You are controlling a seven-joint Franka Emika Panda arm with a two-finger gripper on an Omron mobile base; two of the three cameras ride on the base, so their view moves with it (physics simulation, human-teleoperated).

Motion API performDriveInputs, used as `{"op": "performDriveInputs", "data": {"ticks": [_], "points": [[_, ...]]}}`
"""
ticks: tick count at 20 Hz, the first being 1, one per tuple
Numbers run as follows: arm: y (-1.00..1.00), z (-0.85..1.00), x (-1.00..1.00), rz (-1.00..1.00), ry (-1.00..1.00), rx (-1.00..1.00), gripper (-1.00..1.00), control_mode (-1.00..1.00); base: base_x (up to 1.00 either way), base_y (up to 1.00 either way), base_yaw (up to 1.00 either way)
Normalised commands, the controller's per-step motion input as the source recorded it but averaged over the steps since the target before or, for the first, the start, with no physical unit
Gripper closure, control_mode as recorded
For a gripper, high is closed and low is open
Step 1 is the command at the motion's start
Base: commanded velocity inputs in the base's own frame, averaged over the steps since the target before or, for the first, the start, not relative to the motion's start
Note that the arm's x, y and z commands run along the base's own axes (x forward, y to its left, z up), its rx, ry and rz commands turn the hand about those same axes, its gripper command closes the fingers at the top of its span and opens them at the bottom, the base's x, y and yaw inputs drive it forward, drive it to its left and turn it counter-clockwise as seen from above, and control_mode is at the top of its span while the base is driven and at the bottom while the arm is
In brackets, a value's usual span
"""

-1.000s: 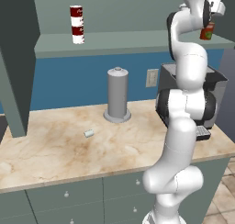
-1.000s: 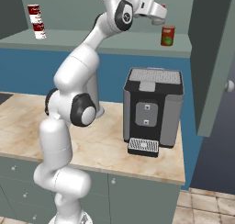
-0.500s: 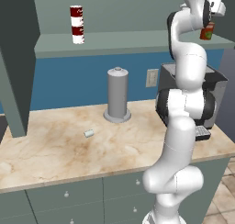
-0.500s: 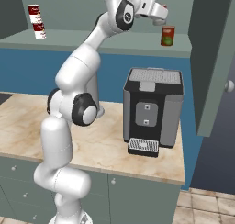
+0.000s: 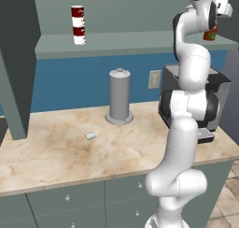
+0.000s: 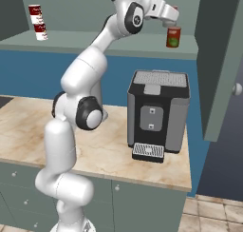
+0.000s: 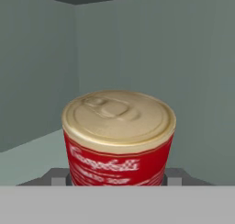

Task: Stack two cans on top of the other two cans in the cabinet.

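My fingers (image 6: pixel 173 25) are pinching the red Campbell's can (image 6: pixel 173 37) from the sides, same as a second ago; the arm has shifted a little. It hangs over the cabinet (image 6: pixel 142 44) shelf's right end, near the side panel (image 6: pixel 219 60). The two banded soup cans (image 5: pixel 78 24) are stacked far left, with lots of bare shelf between.

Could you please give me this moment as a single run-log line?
phase: stacking second pair | gripper: shut on red Campbell's can, above right end of cabinet shelf | soup cans: stacked at left end | counter: grey cylinder
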Motion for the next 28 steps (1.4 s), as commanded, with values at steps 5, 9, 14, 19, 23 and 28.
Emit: {"op": "performDriveInputs", "data": {"ticks": [5,9,14,19,23,28], "points": [[-0.12,0.01,0.10,0.00,0.00,0.00,1.00,-1.00,0.00,0.00,0.00],[-0.10,0.00,0.11,0.00,0.00,0.00,1.00,-1.00,0.00,0.00,0.00],[-0.05,0.01,0.05,0.00,0.00,0.00,1.00,-1.00,0.00,0.00,0.00],[-0.05,0.00,0.00,0.00,0.00,0.00,1.00,-1.00,0.00,0.00,0.00],[0.00,-0.01,0.00,0.00,0.02,0.02,1.00,-1.00,0.00,0.00,0.00],[0.00,-0.08,0.00,0.00,0.01,0.07,1.00,-1.00,0.00,0.00,0.00]]}}
